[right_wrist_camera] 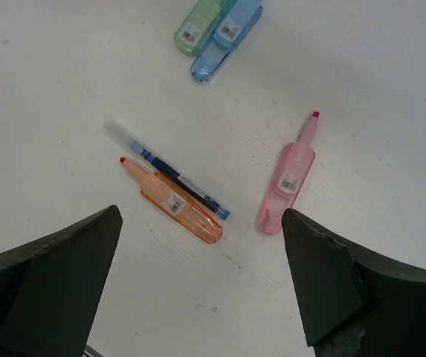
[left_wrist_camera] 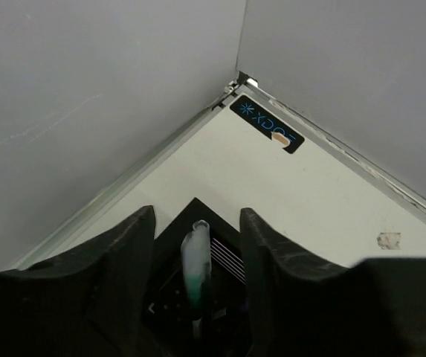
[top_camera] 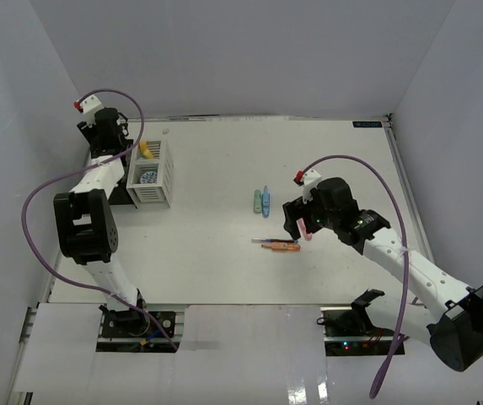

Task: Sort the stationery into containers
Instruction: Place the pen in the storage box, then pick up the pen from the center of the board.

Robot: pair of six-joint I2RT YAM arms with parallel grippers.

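My left gripper (left_wrist_camera: 198, 214) hangs open over the black container (left_wrist_camera: 227, 256), jaws clear of a green-and-white marker (left_wrist_camera: 195, 268) standing loose inside it. Beside it, the white container (top_camera: 163, 181) holds a yellow marker (top_camera: 146, 149) and the tape roll (top_camera: 147, 178). Well above the table, my right gripper (right_wrist_camera: 200, 213) is wide open and holds nothing. Under it lie an orange marker (right_wrist_camera: 179, 208) and a dark blue pen (right_wrist_camera: 172, 172) side by side. A pink marker (right_wrist_camera: 287, 182) rests by the right finger. Farther off, green (right_wrist_camera: 196, 26) and blue (right_wrist_camera: 226, 37) markers lie together.
White walls enclose the table on three sides, and the containers stand close to the back left corner. A black label (left_wrist_camera: 267, 124) sits on the back rim. Purple cables loop over both arms.
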